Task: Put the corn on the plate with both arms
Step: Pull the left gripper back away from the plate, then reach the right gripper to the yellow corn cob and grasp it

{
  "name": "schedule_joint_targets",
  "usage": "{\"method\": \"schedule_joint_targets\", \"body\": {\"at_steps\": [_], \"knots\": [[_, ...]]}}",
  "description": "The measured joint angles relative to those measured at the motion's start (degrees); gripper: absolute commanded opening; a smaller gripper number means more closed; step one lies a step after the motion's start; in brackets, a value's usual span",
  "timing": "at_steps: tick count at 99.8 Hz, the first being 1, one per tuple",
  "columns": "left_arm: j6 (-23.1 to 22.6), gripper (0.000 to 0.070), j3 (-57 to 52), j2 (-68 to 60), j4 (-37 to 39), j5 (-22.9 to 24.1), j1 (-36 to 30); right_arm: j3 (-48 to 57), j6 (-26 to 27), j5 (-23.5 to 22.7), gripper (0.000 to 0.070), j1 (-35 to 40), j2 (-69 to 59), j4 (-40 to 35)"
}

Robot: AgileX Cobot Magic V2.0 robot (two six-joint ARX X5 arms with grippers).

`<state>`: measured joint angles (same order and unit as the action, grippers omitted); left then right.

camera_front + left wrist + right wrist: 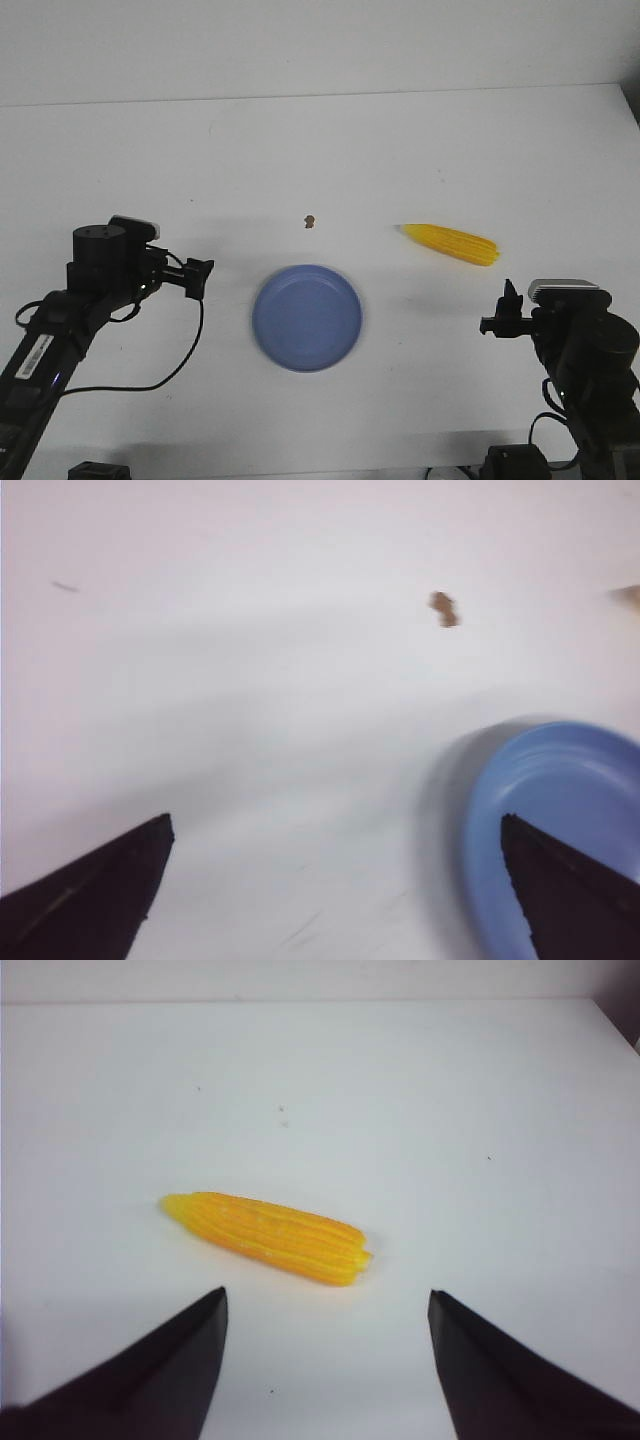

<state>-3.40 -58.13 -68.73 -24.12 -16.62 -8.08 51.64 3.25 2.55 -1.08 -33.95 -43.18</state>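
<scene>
Your right tool [328,1360] gaped wide before the corn [449,243], which lay on the surface right of the plate [307,317]; an off-centre pinch risked rolling it away.

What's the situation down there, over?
Both jaws open, empty. Corn on table, right of plate, untouched. Plate bare. Small brown crumb nearby, not blocking.

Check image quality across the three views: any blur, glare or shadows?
Front view: plate slightly smeared at its left rim, corn fairly sharp, even light, no glare. Left wrist view: soft throughout, brown speck blurred, a faint shadow beside the plate. Right wrist view: sharpest, kernel ridges readable, only a weak shadow under the corn.
</scene>
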Motion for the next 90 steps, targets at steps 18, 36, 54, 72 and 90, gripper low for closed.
{"method": "schedule_joint_targets", "body": {"at_steps": [18, 36, 54, 72, 90], "knots": [[-5.5, 0.0700, 0.0, 7.5, -1.9, 2.7, 0.3, 0.0, 0.0, 0.0, 0.0425, 0.0, 0.0, 0.5], [-6.8, 0.0700, 0.0, 10.7, -1.9, 5.8, 0.7, 0.0, -1.3, -2.5, 0.0425, 0.0, -1.4, 0.6], [-6.1, 0.0700, 0.0, 10.7, -1.8, 5.8, 0.7, 0.1, -4.9, -7.1, 0.0425, 0.0, -9.2, 4.3], [-4.9, 0.0700, 0.0, 10.6, -1.8, 5.8, 0.7, 2.4, -11.5, -7.0, 0.0427, 2.1, -23.1, 4.2], [-4.0, 0.0700, 0.0, 10.6, -1.7, 5.8, 0.7, 10.2, -18.4, -5.6, 0.0431, 3.7, -37.4, 1.5]]}}
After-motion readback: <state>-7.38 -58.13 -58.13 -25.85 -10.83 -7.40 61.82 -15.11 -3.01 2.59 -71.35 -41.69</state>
